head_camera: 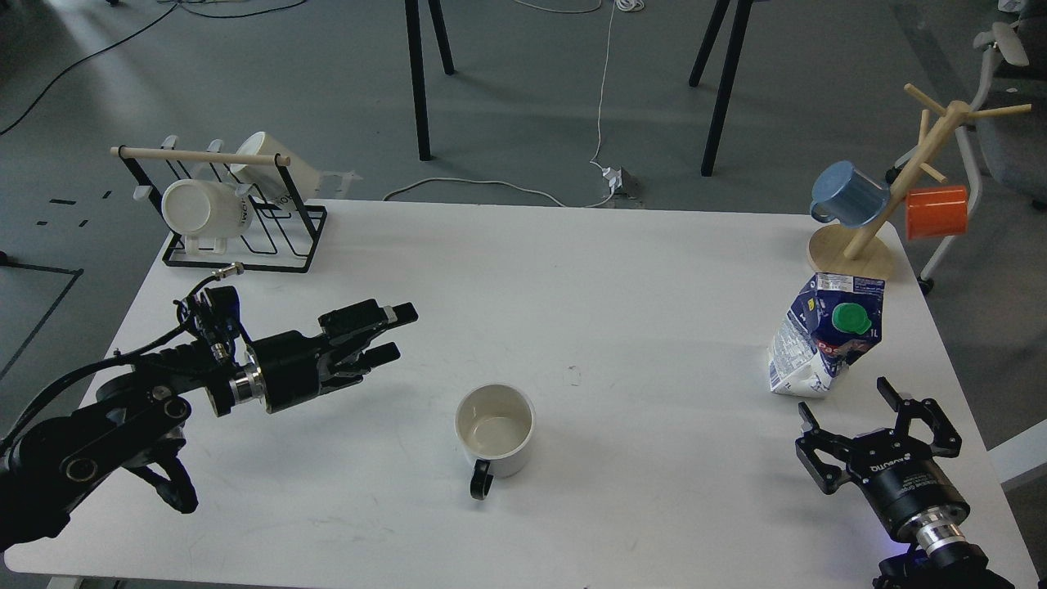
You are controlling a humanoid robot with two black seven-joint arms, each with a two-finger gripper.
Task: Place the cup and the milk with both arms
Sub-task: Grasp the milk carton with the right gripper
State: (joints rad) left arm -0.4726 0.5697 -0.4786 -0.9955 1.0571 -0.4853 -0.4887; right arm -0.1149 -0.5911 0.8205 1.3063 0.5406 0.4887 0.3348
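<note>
Cup (494, 428) stands upright on the white desk (572, 278), near-centre, black loop handle pointing toward the near edge. Empty inside. Nothing touching it.

Milk (824, 335) stands on the right side of the desk, dented and leaning a little, green cap facing the camera. Just beyond it, at the far right corner, a wooden mug tree (891, 192) with a blue and an orange mug.

Left hand (391, 334) hovers to the left of the cup, apart from it, fingers spread and empty, pointing right. Right hand (879, 429) sits just near of the milk, fingers released and splayed upward toward the carton, holding nothing.

Far left: black wire rack (245, 233) with two white mugs lying in it. Not part of the job.

Judgement: the step in hand looks like the approach to both grasps. For the left, best to come in at the cup's body or rim from the left, clear of the handle, and close only once the fingers straddle the wall. For the right, centre the fingers on the carton's lower, less crumpled part; the dents mean it may buckle or tip, so squeeze gently and keep the push off it before closing.
</note>
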